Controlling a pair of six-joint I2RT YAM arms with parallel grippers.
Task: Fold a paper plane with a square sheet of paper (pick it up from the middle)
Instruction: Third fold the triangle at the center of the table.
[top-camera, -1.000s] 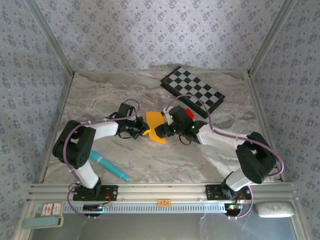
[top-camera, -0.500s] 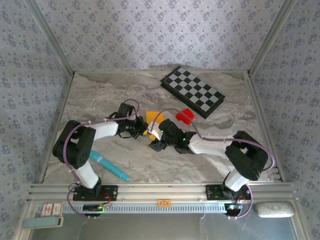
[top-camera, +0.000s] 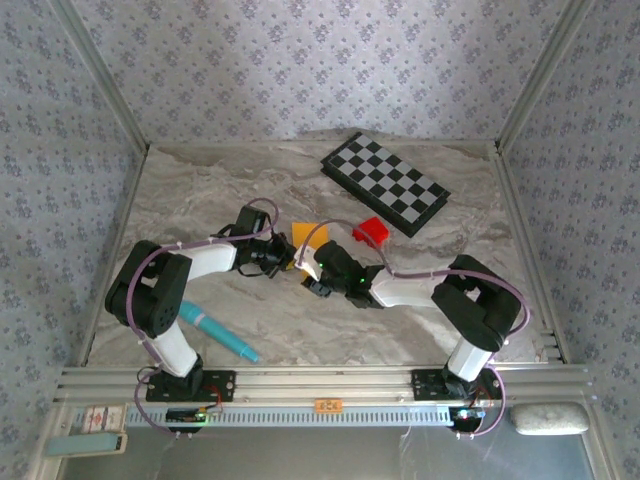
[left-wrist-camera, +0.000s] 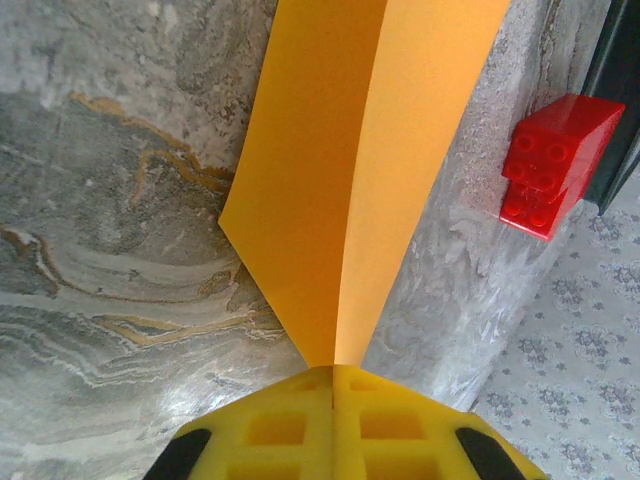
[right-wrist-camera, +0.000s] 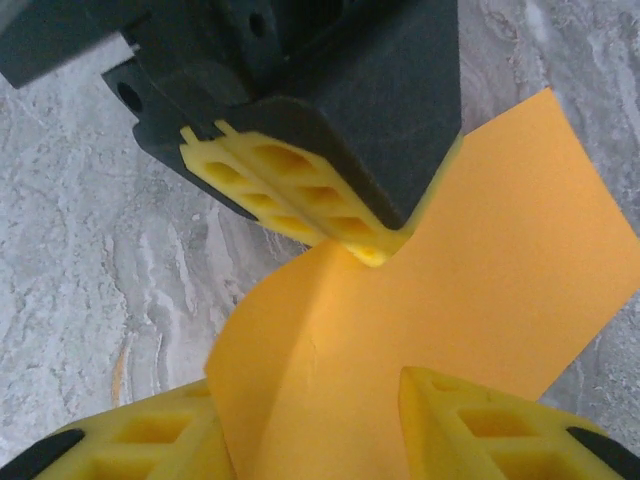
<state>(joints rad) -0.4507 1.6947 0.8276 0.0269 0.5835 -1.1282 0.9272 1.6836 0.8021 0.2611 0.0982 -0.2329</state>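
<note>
The square sheet of paper is orange-yellow and stands bent into a V along a middle crease. My left gripper is shut on its near point, and its yellow fingers meet with the paper coming out between them. In the top view this left gripper lies low on the table, left of centre. My right gripper faces it with its jaws apart, and a curled flap of the paper lies between its two fingers. The left gripper shows just beyond that flap.
A small red block sits right of the paper, also seen in the left wrist view. A black-and-white checkerboard lies at the back right. A teal pen lies near the left arm's base. Patterned walls close in three sides.
My right gripper has swung left from beside the red block to the paper's near end, and its jaws have narrowed around the flap. The left gripper has kept its hold and place.
</note>
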